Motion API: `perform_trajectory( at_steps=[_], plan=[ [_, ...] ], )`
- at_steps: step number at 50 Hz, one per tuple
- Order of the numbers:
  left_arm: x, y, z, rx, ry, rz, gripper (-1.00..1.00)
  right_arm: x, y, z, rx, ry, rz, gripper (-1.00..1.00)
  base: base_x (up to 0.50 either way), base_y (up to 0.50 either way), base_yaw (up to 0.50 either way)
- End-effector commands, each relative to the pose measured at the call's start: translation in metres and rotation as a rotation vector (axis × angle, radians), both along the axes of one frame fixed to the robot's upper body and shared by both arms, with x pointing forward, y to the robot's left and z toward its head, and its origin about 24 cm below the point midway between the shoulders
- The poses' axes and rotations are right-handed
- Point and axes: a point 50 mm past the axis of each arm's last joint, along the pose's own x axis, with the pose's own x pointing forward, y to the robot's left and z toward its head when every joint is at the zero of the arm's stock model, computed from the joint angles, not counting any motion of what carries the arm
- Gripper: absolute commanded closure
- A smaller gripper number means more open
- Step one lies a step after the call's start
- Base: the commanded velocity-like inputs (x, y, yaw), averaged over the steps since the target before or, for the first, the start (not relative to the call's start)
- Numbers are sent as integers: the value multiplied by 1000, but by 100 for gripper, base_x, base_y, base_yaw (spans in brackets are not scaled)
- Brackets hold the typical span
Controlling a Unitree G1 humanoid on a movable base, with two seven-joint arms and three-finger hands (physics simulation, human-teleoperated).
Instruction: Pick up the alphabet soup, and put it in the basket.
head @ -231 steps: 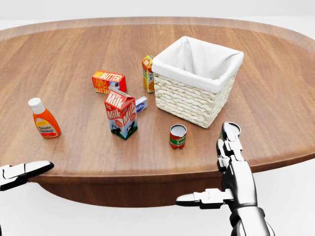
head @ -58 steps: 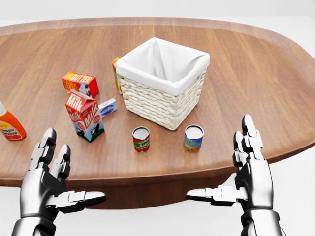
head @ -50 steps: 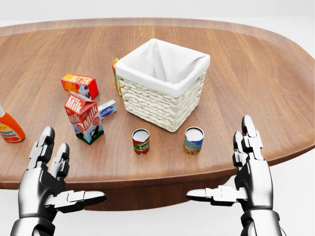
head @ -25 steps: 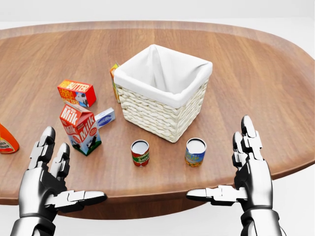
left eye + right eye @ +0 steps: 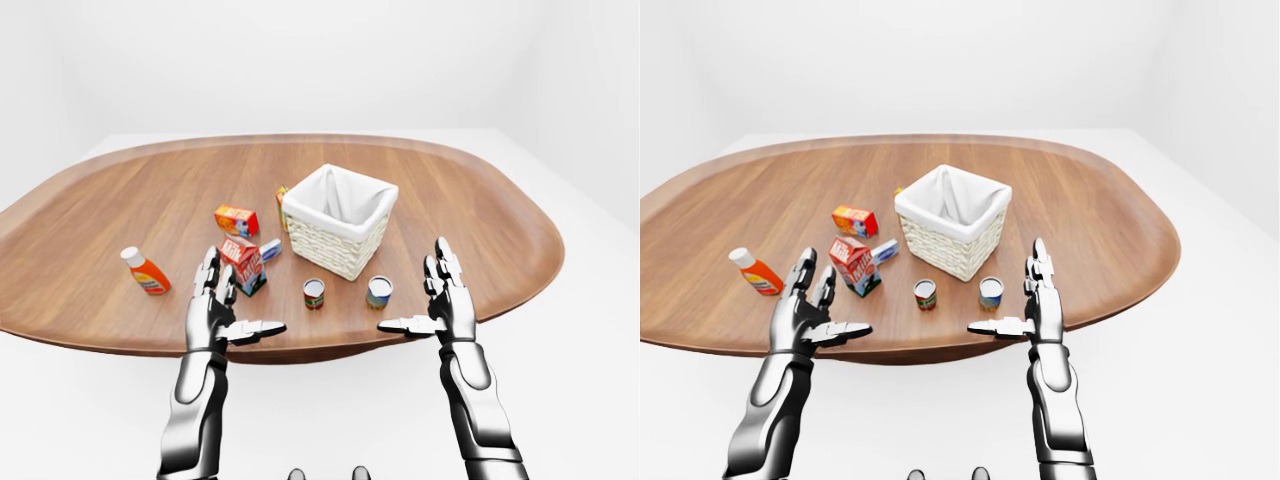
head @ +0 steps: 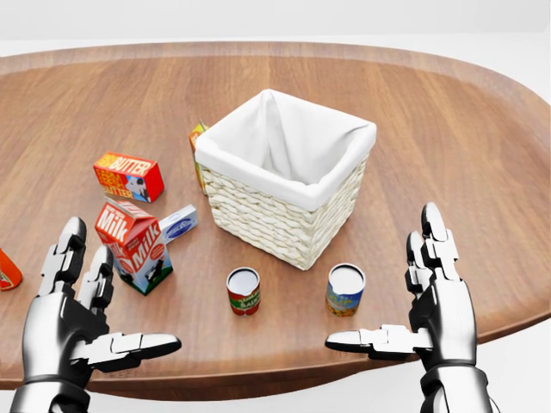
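In the head view, the left hand (image 6: 73, 323) hovers low at the left, fingers spread and empty, just beside the milk carton (image 6: 133, 245). The alphabet soup (image 6: 244, 291) (blue-labelled can) stands upright on the table (image 6: 448, 120) below the basket (image 6: 284, 176), apart from both hands. Left of it stands a red-labelled can. The right hand (image 6: 426, 305) is open, thumb pointing left.
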Motion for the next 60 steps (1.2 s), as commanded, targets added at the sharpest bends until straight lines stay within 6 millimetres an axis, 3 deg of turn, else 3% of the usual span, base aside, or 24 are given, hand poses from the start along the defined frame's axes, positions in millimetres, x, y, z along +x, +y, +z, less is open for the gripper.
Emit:
perform_trajectory(
  at_steps=[1, 16, 27, 36, 44, 60],
  plan=[
    [-3, 7, 13, 21, -51, 32, -100, 0, 0, 0, 1, 2, -3, -100, 15, -1, 0],
    [-13, 33, 62, 11, -257, 134, -100, 0, -1, 0, 3, 3, -5, -100, 15, 0, 0],
    [-12, 54, 73, -9, -299, 205, -100, 0, -4, -1, 12, 2, -16, -100, 15, 0, 0],
    [-14, 76, 94, -20, -381, 274, -100, -1, -3, 0, 12, 4, -17, -100, 15, 0, 0],
    [-6, 88, 87, -19, -337, 292, -100, -1, -3, 0, 18, 6, -22, -100, 15, -1, 0],
    [-13, 113, 106, -55, -404, 372, -100, -3, -6, 1, 46, 10, -41, -100, 15, -1, 0]
  ],
)
